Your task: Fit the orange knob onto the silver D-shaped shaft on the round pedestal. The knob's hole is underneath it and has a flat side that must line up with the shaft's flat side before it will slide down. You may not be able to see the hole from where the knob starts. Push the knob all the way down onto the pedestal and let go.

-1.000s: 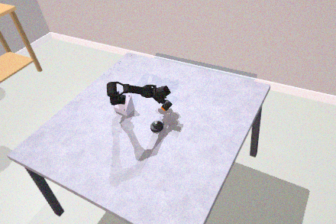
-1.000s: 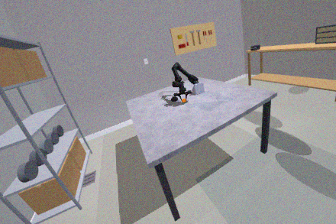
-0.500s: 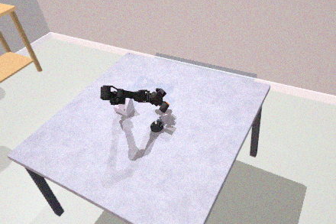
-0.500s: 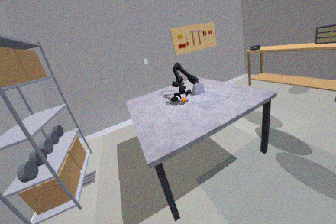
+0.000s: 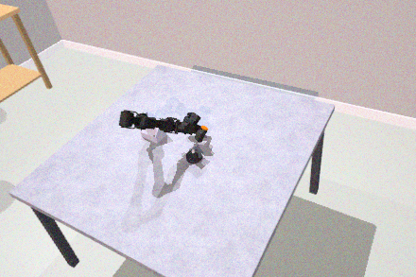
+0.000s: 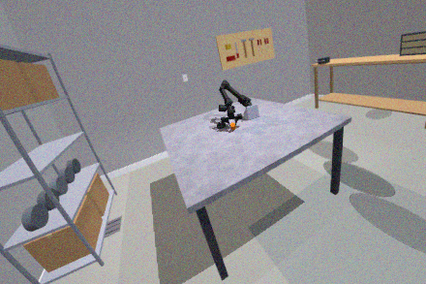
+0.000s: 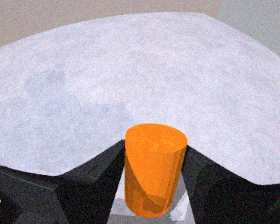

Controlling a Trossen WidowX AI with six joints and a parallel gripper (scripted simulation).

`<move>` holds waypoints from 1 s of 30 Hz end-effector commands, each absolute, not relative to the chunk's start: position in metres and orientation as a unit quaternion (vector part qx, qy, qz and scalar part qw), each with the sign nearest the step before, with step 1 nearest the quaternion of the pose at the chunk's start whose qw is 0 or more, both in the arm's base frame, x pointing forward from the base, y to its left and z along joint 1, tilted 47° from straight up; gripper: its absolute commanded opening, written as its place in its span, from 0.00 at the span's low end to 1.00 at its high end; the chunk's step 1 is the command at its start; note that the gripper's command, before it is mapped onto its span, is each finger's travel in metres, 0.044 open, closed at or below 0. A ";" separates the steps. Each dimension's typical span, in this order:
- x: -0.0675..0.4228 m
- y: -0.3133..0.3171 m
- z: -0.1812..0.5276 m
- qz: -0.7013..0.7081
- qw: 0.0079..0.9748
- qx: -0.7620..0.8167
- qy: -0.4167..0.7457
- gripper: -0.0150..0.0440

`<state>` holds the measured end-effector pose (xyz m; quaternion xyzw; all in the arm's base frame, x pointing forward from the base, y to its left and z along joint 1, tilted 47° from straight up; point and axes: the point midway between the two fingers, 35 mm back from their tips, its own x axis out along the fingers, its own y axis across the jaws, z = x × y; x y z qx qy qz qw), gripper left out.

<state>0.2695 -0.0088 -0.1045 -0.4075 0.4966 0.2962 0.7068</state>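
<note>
My gripper point(image 5: 202, 129) point(image 6: 232, 124) point(image 7: 153, 147) is shut on the orange knob point(image 5: 204, 128) point(image 6: 232, 125) point(image 7: 154, 167), a short orange cylinder held between the two black fingers. In the wrist view the knob fills the gap between the fingers and the grey table top lies beyond it. The round dark pedestal point(image 5: 194, 155) point(image 6: 222, 126) with the silver shaft stands on the table just below and to the front left of the gripper in the top view. The knob hangs above the table, beside the pedestal. The knob's hole is hidden.
The arm's pale base block point(image 5: 153, 135) point(image 6: 251, 111) sits on the grey table point(image 5: 265, 171) point(image 6: 271, 146). A metal shelf rack point(image 6: 48, 175) stands left of the table, a wooden bench point(image 6: 378, 61) at the right wall, a wooden shelf point(image 5: 14, 72) at far left.
</note>
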 end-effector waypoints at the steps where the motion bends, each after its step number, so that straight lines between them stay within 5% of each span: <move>1: 0.266 -0.011 -0.102 0.309 0.720 -0.400 0.475 0.56; 21: 0.258 -0.020 -0.096 0.340 0.755 -0.375 0.417 0.56; 24: 0.259 -0.020 -0.097 0.344 0.759 -0.372 0.409 0.69; 30: 0.259 -0.020 -0.097 0.344 0.759 -0.372 0.409 0.69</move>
